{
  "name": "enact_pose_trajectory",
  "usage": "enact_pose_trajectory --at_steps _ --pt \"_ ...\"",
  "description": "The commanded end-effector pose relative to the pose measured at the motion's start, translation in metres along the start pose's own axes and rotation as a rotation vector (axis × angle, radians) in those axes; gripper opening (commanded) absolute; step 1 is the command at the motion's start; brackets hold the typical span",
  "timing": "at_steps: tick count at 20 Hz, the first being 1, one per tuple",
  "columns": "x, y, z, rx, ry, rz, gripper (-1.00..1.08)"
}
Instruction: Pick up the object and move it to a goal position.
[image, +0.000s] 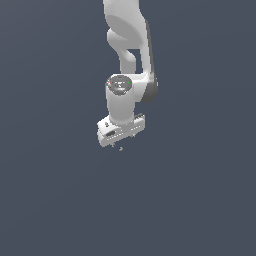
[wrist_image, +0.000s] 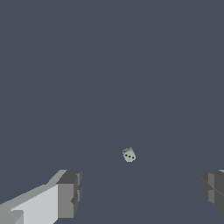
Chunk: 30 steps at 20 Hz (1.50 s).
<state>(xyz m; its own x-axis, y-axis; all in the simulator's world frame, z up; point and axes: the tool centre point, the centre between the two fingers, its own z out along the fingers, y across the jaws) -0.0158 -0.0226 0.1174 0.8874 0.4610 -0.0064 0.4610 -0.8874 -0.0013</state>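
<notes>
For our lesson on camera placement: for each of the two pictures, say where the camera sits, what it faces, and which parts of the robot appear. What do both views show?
Exterior view: off the arm, facing the white Panda arm and its gripper.
Wrist view: on the wrist, looking past both fingertips at the grey floor.
Shared: the gripper, wide open, and the tiny pale speckled object, a speck in the exterior view.

You've got just one non-task thing in view: the plain dark slate-blue ground (image: 200, 200), flat & even, filling the whole exterior view edge to edge w/ no markings, seams or texture you could use as a ref. Same surface (wrist_image: 109, 65) fills the wrist view, uniform colour, only a v. faint lighter streak running across it low in that pic. Can't tell if it's a table or floor, nor where it ends.
</notes>
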Motion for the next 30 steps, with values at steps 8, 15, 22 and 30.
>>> enact_pose_trajectory --at_steps 8,15,22,30 --pt "-0.011 0.005 0.033 -0.004 0.001 -0.256 1.0" --pt "-0.017 0.006 0.05 -0.003 0.004 -0.389 1.0" --pt "-0.02 0.007 0.058 -0.003 0.006 -0.453 1.0" --pt "-0.021 0.006 0.064 -0.003 0.006 -0.455 1.0"
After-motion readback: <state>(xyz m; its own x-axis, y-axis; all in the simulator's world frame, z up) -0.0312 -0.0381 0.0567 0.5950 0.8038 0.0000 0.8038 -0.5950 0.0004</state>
